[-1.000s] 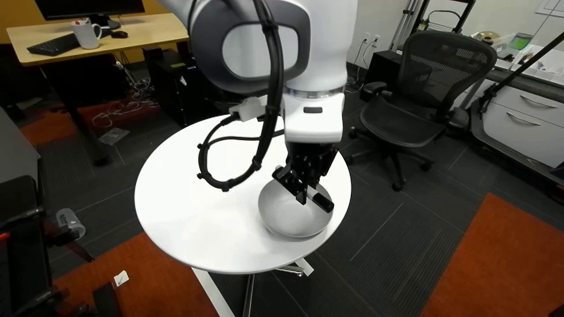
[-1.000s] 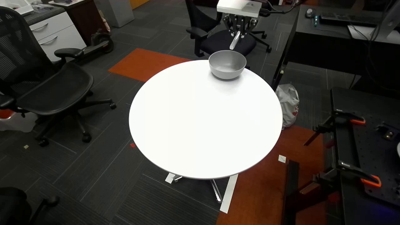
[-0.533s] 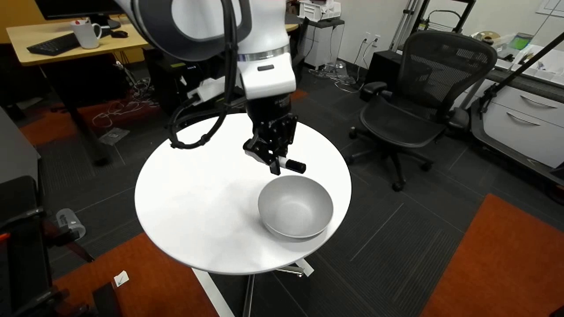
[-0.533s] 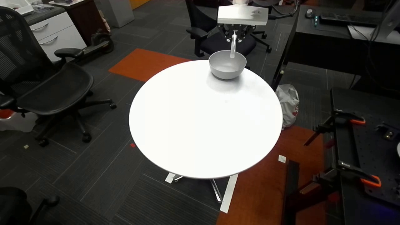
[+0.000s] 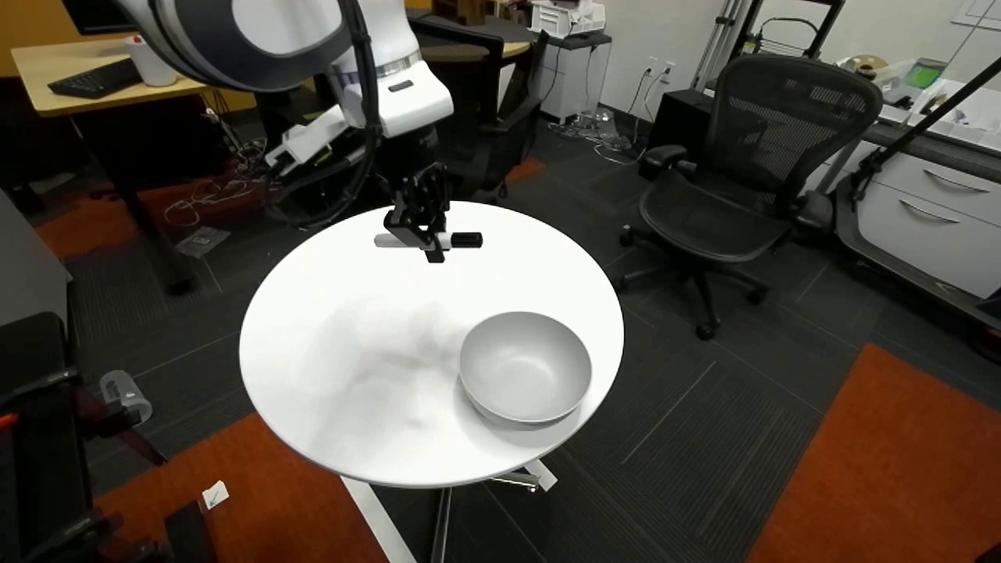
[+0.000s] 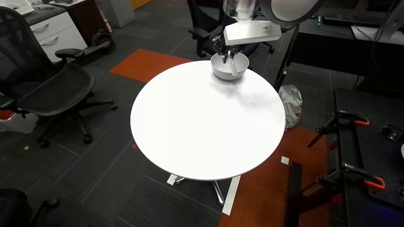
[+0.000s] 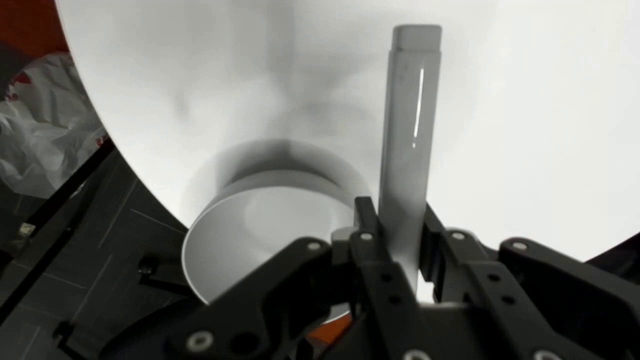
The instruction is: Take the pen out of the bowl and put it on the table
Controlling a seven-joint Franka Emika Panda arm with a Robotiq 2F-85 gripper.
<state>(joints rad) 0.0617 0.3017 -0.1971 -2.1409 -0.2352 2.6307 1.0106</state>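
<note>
Grips pen (image 7: 409, 150) around mid-length in gripper (image 7: 399, 215) closed to its width; holds it above table (image 6: 205, 126), clear of bowl (image 5: 525, 367) standing upright near table's edge.

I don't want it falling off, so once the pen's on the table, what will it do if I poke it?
The pen would probably roll, since it looks round and the table looks smooth and flat. It seems stiff, sticking straight out of the gripper without sagging. The shine along it hints it may be slippery.
</note>
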